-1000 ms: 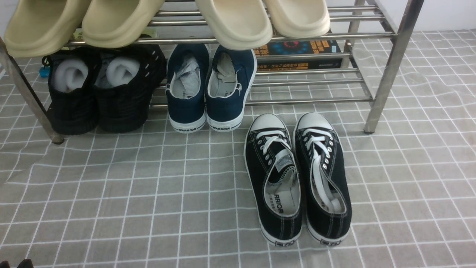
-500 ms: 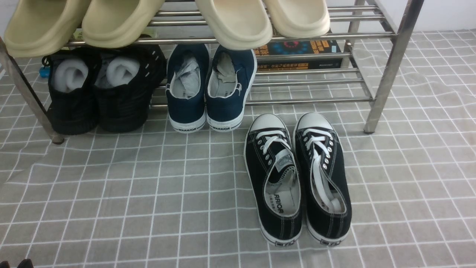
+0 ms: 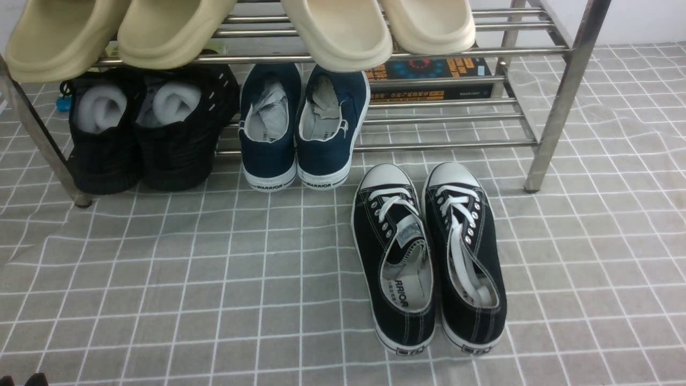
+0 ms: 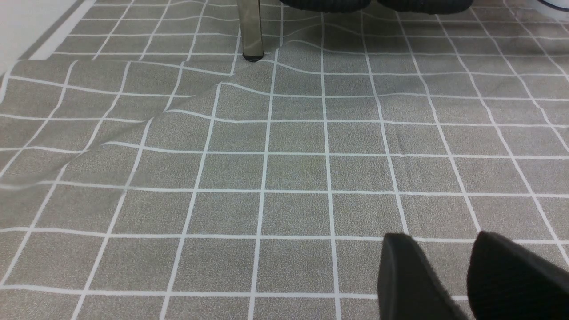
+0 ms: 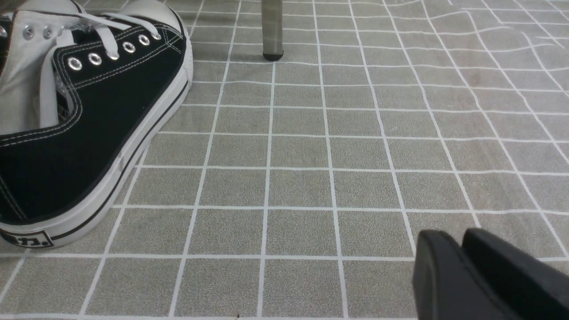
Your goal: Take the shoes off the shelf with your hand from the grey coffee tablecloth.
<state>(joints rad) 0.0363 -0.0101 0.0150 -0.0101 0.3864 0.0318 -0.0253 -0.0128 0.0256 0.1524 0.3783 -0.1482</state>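
The shoes, a pair of black canvas sneakers with white laces and toe caps, stand side by side on the grey coffee tablecloth (image 3: pixel 214 268), toes toward the shelf (image 3: pixel 439 145); one shoe (image 3: pixel 394 257) is left of the other (image 3: pixel 471 268). In the right wrist view the nearer shoe (image 5: pixel 89 133) lies well apart from my right gripper (image 5: pixel 453 235), whose fingers are slightly open over bare cloth. My left gripper (image 4: pixel 440 238) hovers open over bare cloth, nothing between its fingers. Of my hands, only the left gripper's fingertips show in the front view.
On the shelf's lower tier sit black knit shoes (image 3: pixel 142 139), navy sneakers (image 3: pixel 303 128) and a book (image 3: pixel 429 75); beige slippers (image 3: pixel 337 32) hang over the upper tier. Steel legs (image 5: pixel 272 31) (image 4: pixel 251 31) stand on the cloth, which is wrinkled (image 4: pixel 133 124) near the left leg.
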